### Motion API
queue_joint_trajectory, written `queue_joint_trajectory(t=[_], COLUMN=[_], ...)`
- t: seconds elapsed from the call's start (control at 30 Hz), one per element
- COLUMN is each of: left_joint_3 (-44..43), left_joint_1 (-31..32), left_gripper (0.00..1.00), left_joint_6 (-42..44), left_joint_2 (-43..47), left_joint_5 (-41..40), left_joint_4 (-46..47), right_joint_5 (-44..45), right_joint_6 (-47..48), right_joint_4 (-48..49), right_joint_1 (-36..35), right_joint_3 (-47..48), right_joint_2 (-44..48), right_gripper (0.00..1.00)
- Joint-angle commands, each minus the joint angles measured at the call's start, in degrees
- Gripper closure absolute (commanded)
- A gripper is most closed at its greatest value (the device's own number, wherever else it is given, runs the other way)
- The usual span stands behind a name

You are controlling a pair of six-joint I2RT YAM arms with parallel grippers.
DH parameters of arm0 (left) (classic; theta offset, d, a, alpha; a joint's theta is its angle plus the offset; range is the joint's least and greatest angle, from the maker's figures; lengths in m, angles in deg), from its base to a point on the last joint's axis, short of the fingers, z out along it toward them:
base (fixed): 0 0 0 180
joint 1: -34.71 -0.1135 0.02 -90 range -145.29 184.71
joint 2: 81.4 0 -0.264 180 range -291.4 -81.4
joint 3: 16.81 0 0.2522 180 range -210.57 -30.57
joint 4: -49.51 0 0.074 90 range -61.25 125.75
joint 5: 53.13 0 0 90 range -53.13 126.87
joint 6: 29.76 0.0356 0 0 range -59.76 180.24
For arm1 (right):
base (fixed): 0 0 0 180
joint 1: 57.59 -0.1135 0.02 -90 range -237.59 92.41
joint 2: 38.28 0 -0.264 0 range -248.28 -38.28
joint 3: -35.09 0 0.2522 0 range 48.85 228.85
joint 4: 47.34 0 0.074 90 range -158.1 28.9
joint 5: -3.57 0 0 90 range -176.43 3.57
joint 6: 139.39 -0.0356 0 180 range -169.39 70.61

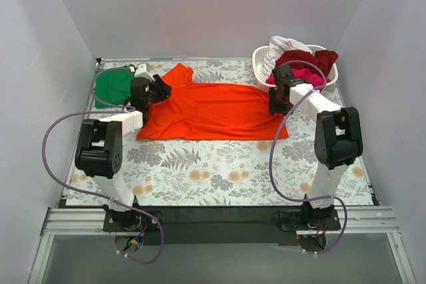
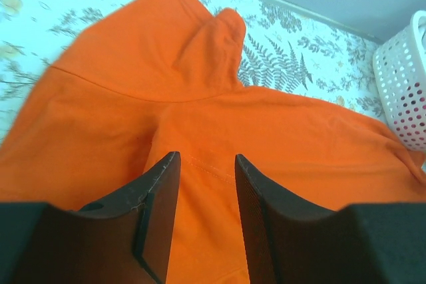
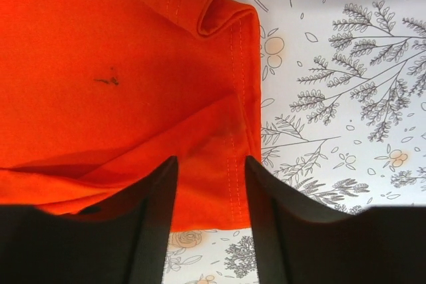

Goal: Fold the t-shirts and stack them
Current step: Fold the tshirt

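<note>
Fold step on the orange shirt (image 1: 213,111), flat mid table (image 1: 219,171): left gripper (image 1: 158,91) over its sleeve end, right gripper (image 1: 277,104) over its hem, both part-open, holding nothing; next move likely needs each to pinch an edge.

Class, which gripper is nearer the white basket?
Right. The right gripper is just beside the basket, at the orange shirt's edge; the left gripper is at the shirt's opposite end.
</note>
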Motion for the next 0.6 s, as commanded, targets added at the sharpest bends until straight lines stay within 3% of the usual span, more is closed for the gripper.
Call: queue_joint_trajectory(t=[0.0,0.13,0.27,0.57], left_joint_3=[1.49,7.29,12.73,22.06], left_joint_1=[-0.26,0.00,0.09,0.09], left_gripper=[0.63,0.63,0.64,0.66], left_joint_6=[0.23,-2.84,-7.41,-11.98], left_joint_2=[10.17,19.65,25.73,34.00], left_joint_5=[-6.70,-15.11,-24.10,-29.74], left_joint_4=[-3.44,-13.07,-23.38,-31.49], right_joint_5=[-0.30,1.20,0.50,-2.84], right_joint_6=[1.17,1.26,0.73,0.12], right_joint_4=[0.29,0.55,3.26,9.69], right_joint_1=[0.13,0.22,0.13,0.13], right_joint_3=[2.54,0.09,-5.80,-18.37], right_joint_2=[4.56,7.89,10.36,14.84], right_gripper=[0.58,0.46,0.44,0.42])
